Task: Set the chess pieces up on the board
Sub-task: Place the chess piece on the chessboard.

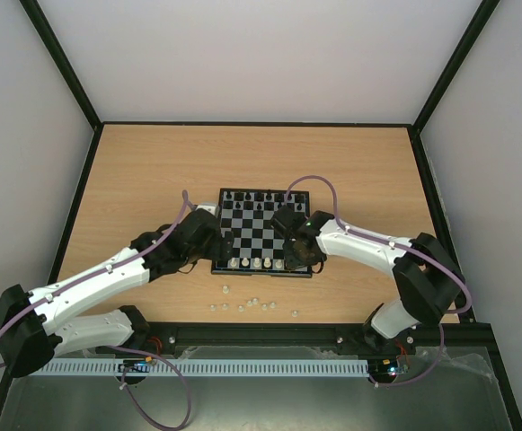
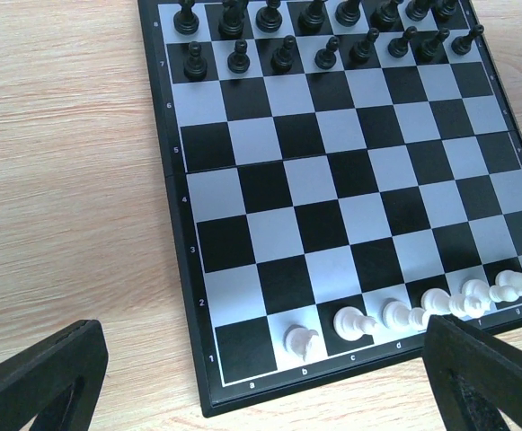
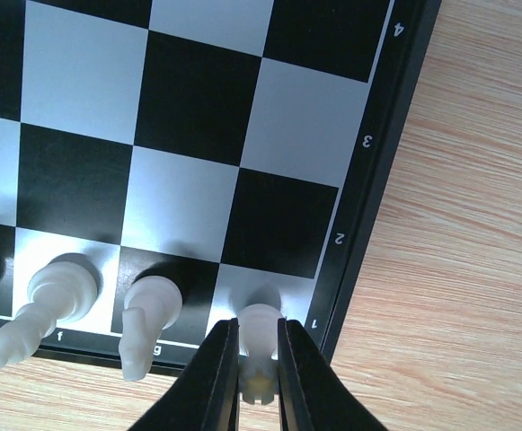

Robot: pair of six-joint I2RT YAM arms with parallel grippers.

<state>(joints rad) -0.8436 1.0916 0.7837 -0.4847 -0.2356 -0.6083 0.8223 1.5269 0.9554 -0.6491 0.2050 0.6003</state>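
The right gripper is closed to a narrow gap, pinching a small cream plastic chess piece between its fingertips over the corner square of the black-and-pale checked board. This apparently seats the piece beside the row of cream pieces next to the fingers. The left gripper is spread wide and empty, the board's other near corner between its fingers.

Light is even and diffuse, coming from overhead.

**Top view:** walls are near white and slightly washed out. The table is evenly lit. The arms throw soft, faint shadows. The loose pieces are too small to resolve.

**Left wrist:** the board is sharp, and its pale squares carry a dull bluish sheen with no hard glare. The left fingers are dark and soft-edged.

**Right wrist:** close range. The piece between the right fingers is pale, with its lower end blurred. Neighbouring pieces cast short, soft shadows.
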